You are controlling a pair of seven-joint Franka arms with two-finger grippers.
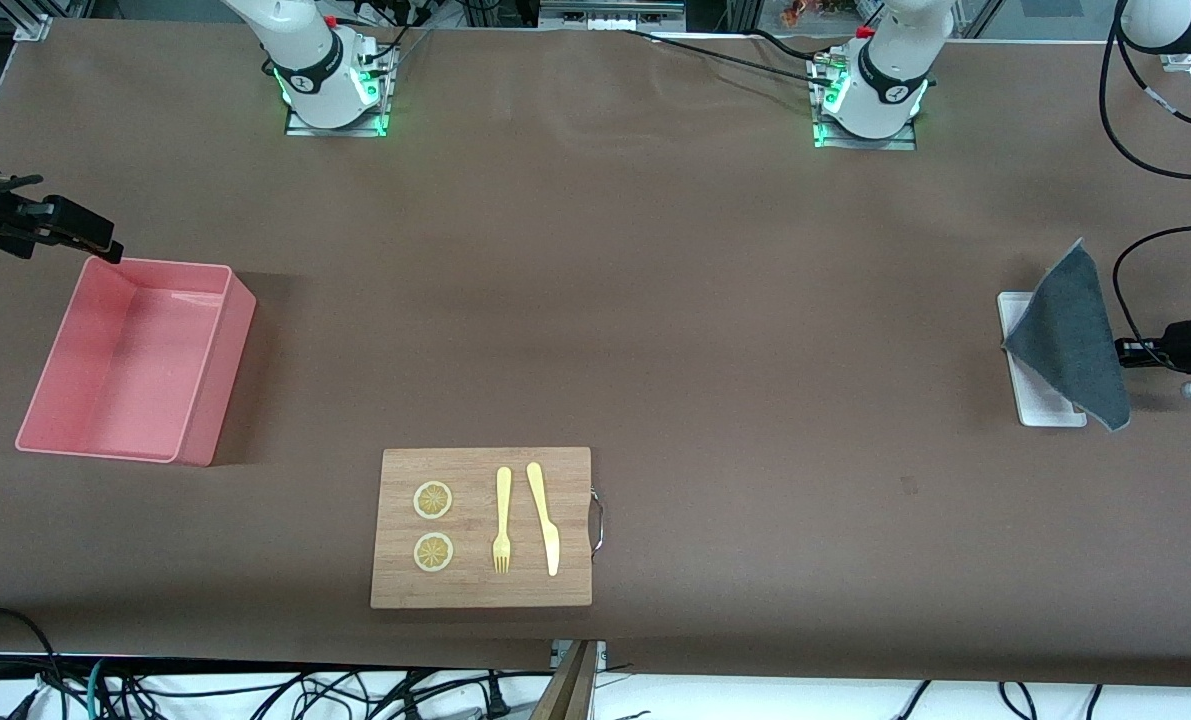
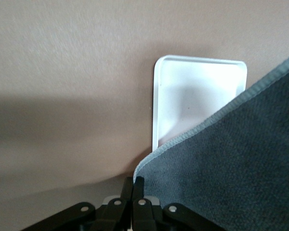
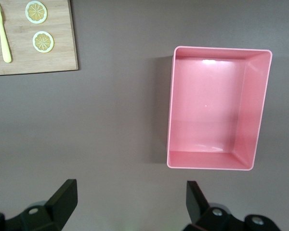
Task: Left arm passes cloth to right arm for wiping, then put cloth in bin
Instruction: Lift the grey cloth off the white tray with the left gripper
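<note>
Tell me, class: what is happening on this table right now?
The left gripper is shut on a corner of the cloth, which still lies over the white tray at the left arm's end of the table. The right gripper waits open in the air by the empty bin at the right arm's end. No handover yet. A board with a fork, a knife and two lemon slices lies nearer the front camera.

A brown table (image 1: 655, 300) carries a salmon-pink bin (image 1: 135, 360), a wooden cutting board (image 1: 482, 527) nearer the front camera, and a small white tray (image 1: 1025, 380).
</note>
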